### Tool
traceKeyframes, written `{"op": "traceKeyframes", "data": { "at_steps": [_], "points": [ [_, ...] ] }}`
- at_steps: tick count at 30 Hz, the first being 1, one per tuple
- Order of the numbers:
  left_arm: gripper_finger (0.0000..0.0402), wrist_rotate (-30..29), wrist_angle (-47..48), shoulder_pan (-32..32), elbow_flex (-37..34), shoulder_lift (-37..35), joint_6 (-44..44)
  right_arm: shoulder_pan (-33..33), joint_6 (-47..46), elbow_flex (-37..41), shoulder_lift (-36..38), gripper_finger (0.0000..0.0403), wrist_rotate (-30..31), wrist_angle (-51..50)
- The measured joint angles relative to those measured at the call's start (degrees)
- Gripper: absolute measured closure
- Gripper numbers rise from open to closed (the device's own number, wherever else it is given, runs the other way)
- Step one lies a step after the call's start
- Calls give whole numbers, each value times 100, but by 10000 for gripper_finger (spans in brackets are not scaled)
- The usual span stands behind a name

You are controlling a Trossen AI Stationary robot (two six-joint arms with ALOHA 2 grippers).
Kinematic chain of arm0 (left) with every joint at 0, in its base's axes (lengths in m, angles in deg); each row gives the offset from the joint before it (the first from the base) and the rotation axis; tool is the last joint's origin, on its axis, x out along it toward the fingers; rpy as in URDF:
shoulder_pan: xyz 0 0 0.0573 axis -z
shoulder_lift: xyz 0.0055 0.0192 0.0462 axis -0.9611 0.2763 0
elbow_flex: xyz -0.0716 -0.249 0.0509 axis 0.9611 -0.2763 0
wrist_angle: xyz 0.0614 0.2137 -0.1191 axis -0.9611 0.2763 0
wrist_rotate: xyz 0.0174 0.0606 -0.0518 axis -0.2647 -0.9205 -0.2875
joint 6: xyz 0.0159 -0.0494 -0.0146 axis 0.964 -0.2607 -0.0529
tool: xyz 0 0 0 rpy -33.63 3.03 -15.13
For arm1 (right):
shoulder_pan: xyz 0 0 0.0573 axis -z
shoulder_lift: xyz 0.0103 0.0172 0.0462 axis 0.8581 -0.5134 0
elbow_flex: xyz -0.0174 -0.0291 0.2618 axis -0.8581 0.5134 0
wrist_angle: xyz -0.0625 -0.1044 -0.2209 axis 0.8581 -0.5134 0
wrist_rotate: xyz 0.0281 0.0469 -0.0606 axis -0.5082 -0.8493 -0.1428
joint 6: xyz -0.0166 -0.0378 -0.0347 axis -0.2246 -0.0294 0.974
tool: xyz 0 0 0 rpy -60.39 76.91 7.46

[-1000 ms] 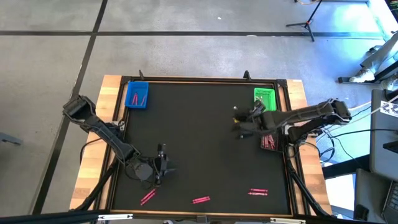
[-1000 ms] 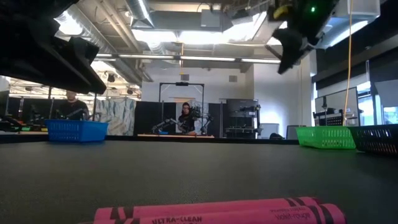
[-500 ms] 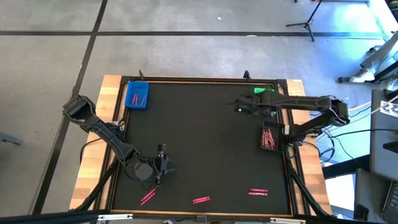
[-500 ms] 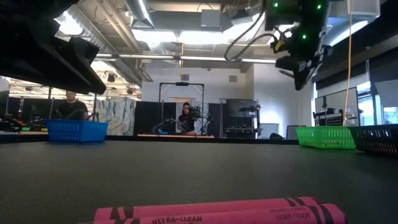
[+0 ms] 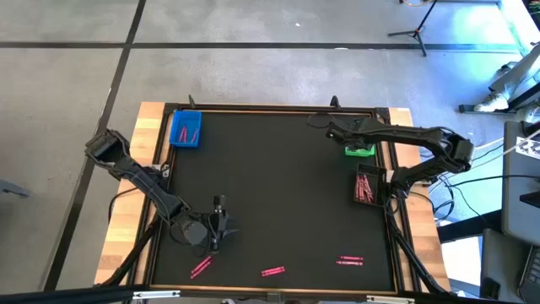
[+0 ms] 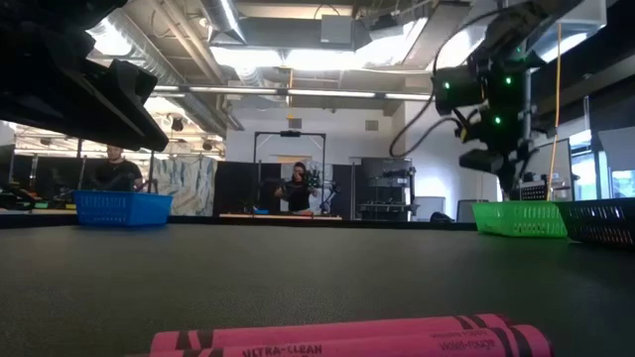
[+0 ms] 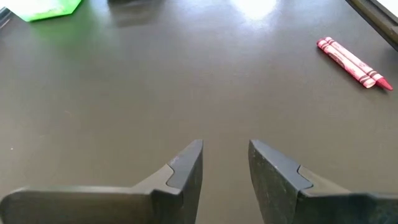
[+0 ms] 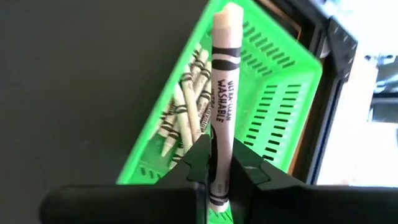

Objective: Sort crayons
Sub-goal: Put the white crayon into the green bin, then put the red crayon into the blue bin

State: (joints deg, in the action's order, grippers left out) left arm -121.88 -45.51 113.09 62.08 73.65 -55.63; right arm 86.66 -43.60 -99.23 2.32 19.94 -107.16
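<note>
My right gripper (image 8: 219,155) is shut on a pale whitish crayon (image 8: 222,74) and hangs over the green tray (image 8: 273,106) at the table's far right, which holds several whitish crayons (image 8: 183,106). In the high view this gripper (image 5: 337,131) covers the far part of the green tray (image 5: 361,150). My left gripper (image 7: 225,163) is open and empty, low over the mat near the table's near left (image 5: 218,226). Pink crayons lie loose near the near edge (image 5: 201,268), (image 5: 272,272), (image 5: 350,260); a pair shows in the left wrist view (image 7: 351,61). My right gripper pinches the whitish crayon's wrapped lower part (image 8: 219,163) between its two fingers. The crayon lies along the fingers, and its tip (image 8: 227,11) sticks out well past their ends. It is lifted clear, above the green tray.
A blue tray (image 5: 186,128) with pink crayons stands at the far left corner. A dark tray (image 5: 365,187) with pink crayons stands at the right edge, nearer than the green one. People and equipment show in the room behind the table (image 6: 298,188).
My right gripper has carried the whitish crayon toward the table's far edge and a little right, from mid-table to above the green tray, and has come lower. The crayon stays in the shut fingers.
</note>
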Motion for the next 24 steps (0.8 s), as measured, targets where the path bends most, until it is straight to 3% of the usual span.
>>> {"op": "traceKeyframes", "data": {
  "at_steps": [8,12,18,24],
  "points": [
    [282,-20,0,0,0,0,0,518,313,641,0,374,-653,914],
    [282,-20,0,0,0,0,0,564,307,745,-2,371,-629,1114],
    [282,-25,0,0,0,0,0,554,303,736,-2,305,-517,1093],
    [282,-29,0,0,0,0,0,443,458,204,-4,249,-528,178]
  ]
}}
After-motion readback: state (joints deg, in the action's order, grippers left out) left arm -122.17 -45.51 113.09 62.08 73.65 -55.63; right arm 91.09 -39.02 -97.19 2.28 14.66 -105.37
